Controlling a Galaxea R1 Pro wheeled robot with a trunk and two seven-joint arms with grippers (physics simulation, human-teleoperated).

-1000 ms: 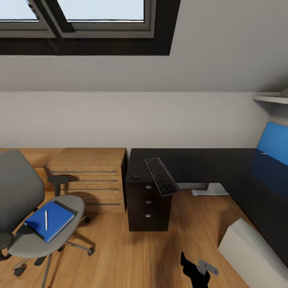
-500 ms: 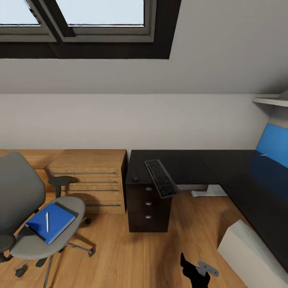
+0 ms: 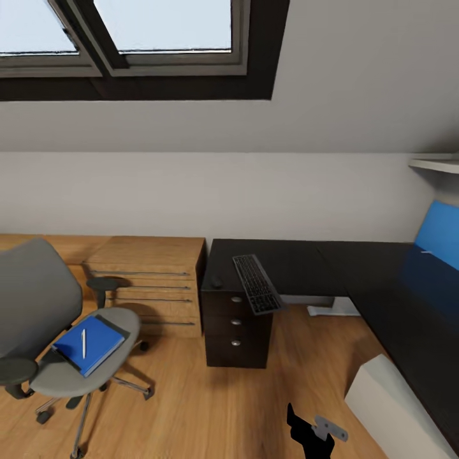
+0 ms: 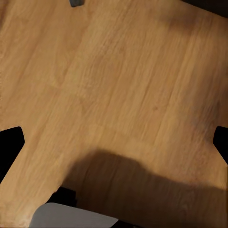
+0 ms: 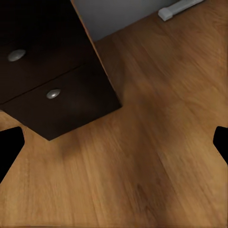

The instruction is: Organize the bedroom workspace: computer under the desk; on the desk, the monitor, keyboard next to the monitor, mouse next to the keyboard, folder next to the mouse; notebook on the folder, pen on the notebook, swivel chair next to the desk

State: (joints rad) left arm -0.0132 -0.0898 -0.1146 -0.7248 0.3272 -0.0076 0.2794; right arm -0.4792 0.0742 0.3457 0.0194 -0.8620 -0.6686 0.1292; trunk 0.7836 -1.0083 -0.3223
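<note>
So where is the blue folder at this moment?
In the head view's lower left, the thin bright-blue folder lies on the grey swivel chair's seat, with a pale pen on top, left of the black drawer unit.

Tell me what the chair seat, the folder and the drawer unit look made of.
Chair seat: grey, matte, looks like fabric upholstery. Folder: bright blue, smooth, probably plastic or card. Drawer unit: black, flat matte panels, likely painted wood or laminate, with round silver, metal-looking knobs.

The head view looks from high up, forward and down. Both wrist views face the wood floor (image 4: 118,95) closely; the right shares the black drawer unit (image 5: 52,80) with the head view.
</note>
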